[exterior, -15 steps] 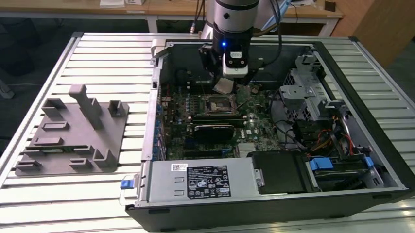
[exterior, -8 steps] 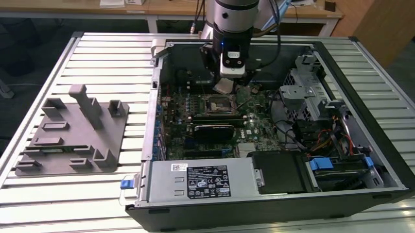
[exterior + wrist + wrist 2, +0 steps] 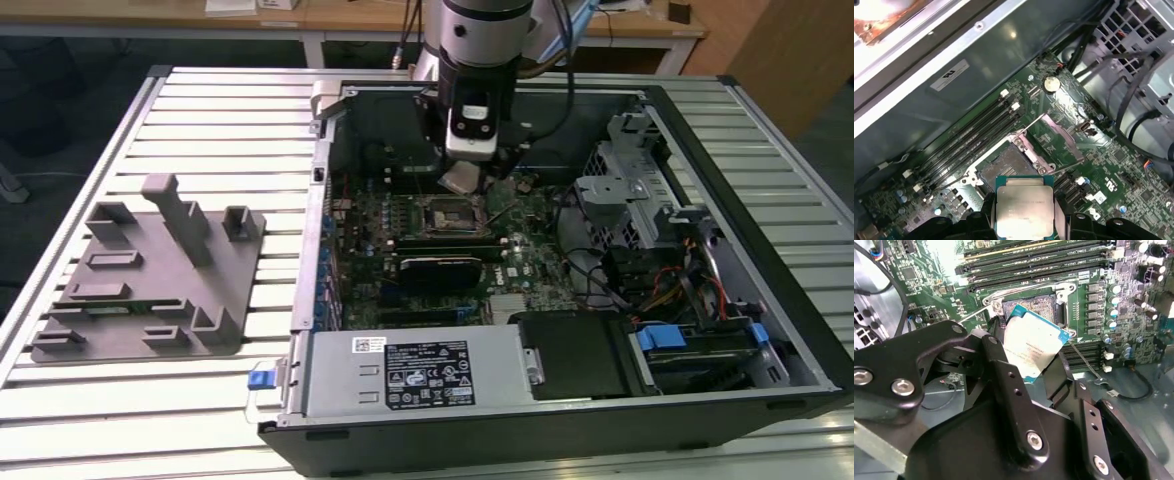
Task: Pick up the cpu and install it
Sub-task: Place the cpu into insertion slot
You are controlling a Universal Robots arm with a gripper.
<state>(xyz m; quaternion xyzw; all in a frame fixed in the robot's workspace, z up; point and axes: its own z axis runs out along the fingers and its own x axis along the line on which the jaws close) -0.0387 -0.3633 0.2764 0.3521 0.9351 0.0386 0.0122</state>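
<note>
The cpu (image 3: 1034,352) (image 3: 1025,207), a flat square chip with a silver top and a teal rim, is held between my gripper's (image 3: 1026,371) black fingers (image 3: 1004,375). It hangs tilted just above the open motherboard socket (image 3: 1036,307) (image 3: 1006,167), apart from it. In the exterior view my gripper (image 3: 463,178) reaches down into the open computer case, over the socket (image 3: 449,212) near the board's middle. The socket's metal load plate (image 3: 1059,137) stands flipped open beside it.
The open case (image 3: 747,130) lies on a slatted metal table (image 3: 214,130). Memory slots (image 3: 1039,262), a black finned block (image 3: 441,268), cables and drive bays (image 3: 654,210) surround the socket. A grey fixture (image 3: 154,270) sits at the exterior view's left.
</note>
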